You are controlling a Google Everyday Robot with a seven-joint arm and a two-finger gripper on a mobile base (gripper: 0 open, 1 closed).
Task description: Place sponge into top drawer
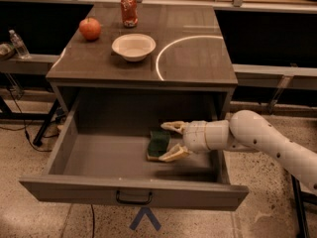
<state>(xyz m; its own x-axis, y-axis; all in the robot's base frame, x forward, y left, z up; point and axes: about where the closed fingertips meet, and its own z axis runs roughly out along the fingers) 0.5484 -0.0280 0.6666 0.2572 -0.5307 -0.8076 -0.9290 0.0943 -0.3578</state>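
- The gripper [166,141] is reaching into the open top drawer [74,191] from the right, its claw spread wide and released; the sponge [157,142] is lying flat on the drawer floor, right of middle, between the two fingertips
- The lower finger [173,154] seems to be touching the sponge's near corner, so a careless pull-back is risking a snag, dragging or flipping the sponge toward the right wall
- The arm is hanging close over the drawer's right side, so a low or sideways retreat is risking a knock that jolts the drawer
- Counting: one sponge, one open drawer with one black handle [133,198], one gripper; on the cabinet top [198,58] one apple [90,29], one red can [129,10] and one white bowl [133,46] are standing, and one clear bottle [19,43] is sitting off to the left
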